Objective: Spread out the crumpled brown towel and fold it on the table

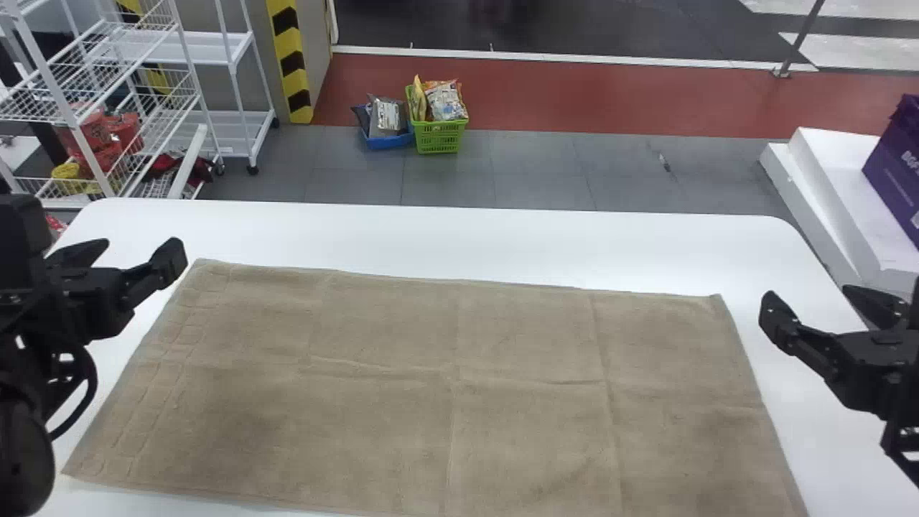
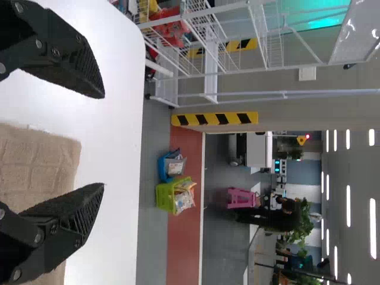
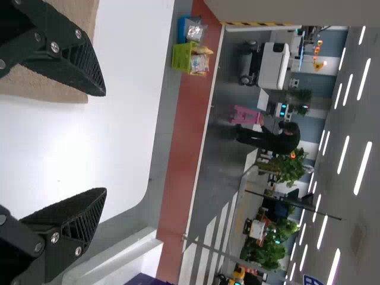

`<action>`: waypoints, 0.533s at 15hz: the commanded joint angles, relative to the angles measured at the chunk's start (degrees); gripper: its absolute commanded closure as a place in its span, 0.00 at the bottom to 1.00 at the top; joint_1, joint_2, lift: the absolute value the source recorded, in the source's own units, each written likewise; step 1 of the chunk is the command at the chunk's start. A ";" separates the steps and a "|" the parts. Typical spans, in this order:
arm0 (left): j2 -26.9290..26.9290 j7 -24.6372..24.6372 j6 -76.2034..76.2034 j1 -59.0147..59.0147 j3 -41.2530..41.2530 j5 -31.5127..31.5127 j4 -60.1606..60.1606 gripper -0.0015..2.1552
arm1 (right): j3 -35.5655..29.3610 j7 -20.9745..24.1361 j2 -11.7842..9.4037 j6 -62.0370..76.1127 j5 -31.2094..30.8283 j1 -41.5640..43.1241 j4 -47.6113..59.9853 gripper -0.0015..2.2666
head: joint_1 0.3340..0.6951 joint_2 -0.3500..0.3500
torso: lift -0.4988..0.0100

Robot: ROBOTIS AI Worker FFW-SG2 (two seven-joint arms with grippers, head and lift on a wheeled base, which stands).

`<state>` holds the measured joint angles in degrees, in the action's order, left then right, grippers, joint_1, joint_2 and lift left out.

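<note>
The brown towel (image 1: 445, 388) lies spread nearly flat on the white table (image 1: 431, 233), with faint creases across it; its near edge runs partly out of the head view. My left gripper (image 1: 136, 251) is held open by the towel's far left corner. In the left wrist view a towel corner (image 2: 53, 154) lies beyond the parted fingers of my left gripper (image 2: 104, 141). My right gripper (image 1: 811, 301) hangs right of the towel's far right corner, open. The right wrist view has my right gripper (image 3: 105, 142) with nothing between its fingers and part of the towel (image 3: 59, 86) beside it.
Beyond the table, a green basket (image 1: 439, 133) and a blue basket (image 1: 388, 140) stand on the floor. White wire shelving (image 1: 208, 50) is at the far left. A white platform (image 1: 833, 194) with a purple box (image 1: 897, 169) stands at the right.
</note>
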<state>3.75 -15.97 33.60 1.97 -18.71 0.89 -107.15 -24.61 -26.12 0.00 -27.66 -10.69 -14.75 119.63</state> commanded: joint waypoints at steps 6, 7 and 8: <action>-0.06 -9.70 5.39 14.38 -7.92 -8.80 -14.40 0.14 | 1.67 -6.66 0.05 -9.75 7.61 -11.01 12.38 0.73 | 1.00 0.53 | 0.73; 0.02 -11.02 8.90 15.78 -8.98 -10.64 -15.99 0.33 | 2.29 -6.93 0.05 -10.80 8.23 -12.50 13.61 0.75 | 1.00 0.55 | 0.73; -0.06 -11.28 12.42 17.10 -10.12 -11.78 -17.83 0.58 | 2.73 -7.10 0.05 -13.44 8.40 -13.47 14.58 0.77 | 1.00 0.56 | 0.73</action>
<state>3.70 -26.98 41.70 17.04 -27.32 -9.09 -122.51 -22.57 -33.12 0.00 -38.28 -2.81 -26.53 132.67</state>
